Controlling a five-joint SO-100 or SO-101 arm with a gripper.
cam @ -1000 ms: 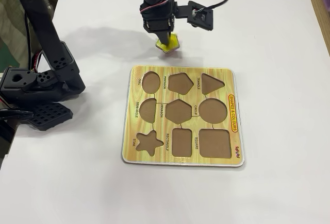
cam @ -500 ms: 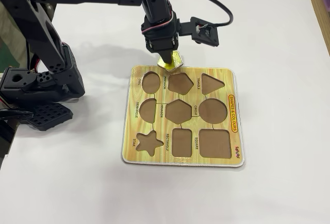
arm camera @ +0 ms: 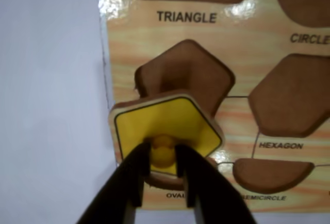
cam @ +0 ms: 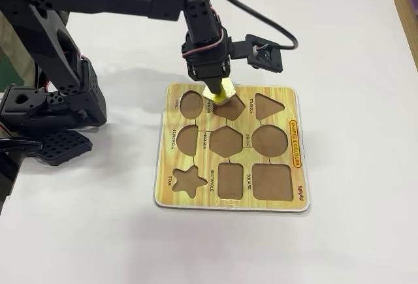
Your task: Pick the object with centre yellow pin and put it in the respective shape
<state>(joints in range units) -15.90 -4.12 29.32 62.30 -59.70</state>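
Pinched by its small centre knob (arm camera: 163,151), the yellow pentagon piece (arm camera: 165,126) is held by clenched jaws just beside the PENTAGON recess (arm camera: 188,72); judged light, stiff, liable to swivel.

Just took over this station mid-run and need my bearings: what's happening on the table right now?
The arm's gripper is shut on the knob of the yellow pentagon piece, holding it above the puzzle board. In the wrist view the piece overlaps the near edge of the PENTAGON recess but is not seated in it. All the board's recesses in view are empty.
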